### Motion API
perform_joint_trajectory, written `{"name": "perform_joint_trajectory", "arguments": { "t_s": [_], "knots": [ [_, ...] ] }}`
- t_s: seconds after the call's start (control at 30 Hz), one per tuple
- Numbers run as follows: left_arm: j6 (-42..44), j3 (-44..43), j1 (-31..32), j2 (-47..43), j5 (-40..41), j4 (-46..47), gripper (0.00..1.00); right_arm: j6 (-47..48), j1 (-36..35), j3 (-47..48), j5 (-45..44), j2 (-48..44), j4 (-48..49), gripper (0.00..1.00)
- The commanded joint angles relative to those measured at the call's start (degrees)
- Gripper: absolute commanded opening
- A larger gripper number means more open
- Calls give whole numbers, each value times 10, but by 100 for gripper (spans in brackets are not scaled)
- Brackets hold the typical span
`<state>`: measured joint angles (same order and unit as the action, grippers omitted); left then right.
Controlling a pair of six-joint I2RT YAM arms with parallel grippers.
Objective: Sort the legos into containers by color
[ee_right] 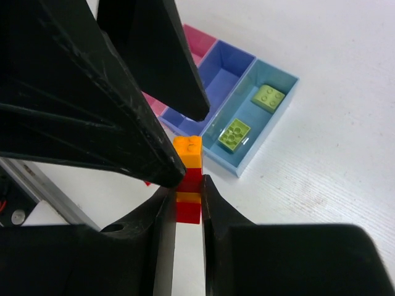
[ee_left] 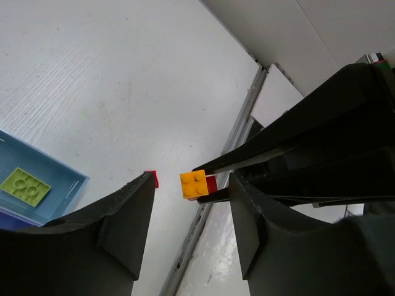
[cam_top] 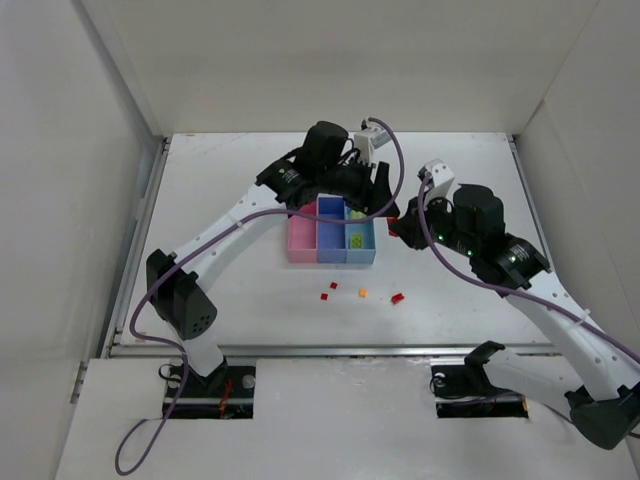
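My right gripper [ee_right: 187, 184] is shut on a stack of legos [ee_right: 188, 209], orange and red alternating, with an orange brick [ee_right: 187, 152] on top. My left gripper [ee_left: 192, 196] is open, its fingers [ee_left: 126, 216] on either side of that top orange brick [ee_left: 194, 183] without touching it. In the top view both grippers meet just right of the containers, left [cam_top: 383, 203] and right [cam_top: 403, 229]. The pink [cam_top: 301, 241], blue-violet [cam_top: 331, 243] and light blue [cam_top: 361, 251] bins stand in a row. Two yellow-green bricks [ee_right: 234, 134] [ee_right: 268, 97] lie in the light blue bin [ee_right: 279, 117].
Loose legos lie on the table in front of the bins: two red [cam_top: 325, 296] [cam_top: 334, 286], one orange [cam_top: 362, 293], one red [cam_top: 397, 298]. A metal rail [cam_top: 330, 350] runs along the table's near edge. White walls enclose the table on three sides.
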<state>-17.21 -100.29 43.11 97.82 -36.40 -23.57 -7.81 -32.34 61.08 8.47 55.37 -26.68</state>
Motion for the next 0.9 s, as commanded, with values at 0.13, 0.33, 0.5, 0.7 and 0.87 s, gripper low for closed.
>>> {"name": "perform_joint_trajectory", "arguments": {
  "t_s": [0.13,0.33,0.5,0.7,0.87],
  "knots": [
    [8,-5,-5,-21,-6,-2,38,-6,-4,19,-9,-4,20,0],
    [1,7,-5,-11,-28,-2,35,-6,-4,19,-9,-4,20,0],
    [1,7,-5,-11,-33,-2,37,-6,-4,19,-4,-4,20,0],
    [-5,12,-5,-11,-27,-2,30,-6,-4,19,-4,-4,20,0],
    [-5,18,-5,-11,-32,-2,16,-6,-4,19,1,-4,20,0]
  ]
}}
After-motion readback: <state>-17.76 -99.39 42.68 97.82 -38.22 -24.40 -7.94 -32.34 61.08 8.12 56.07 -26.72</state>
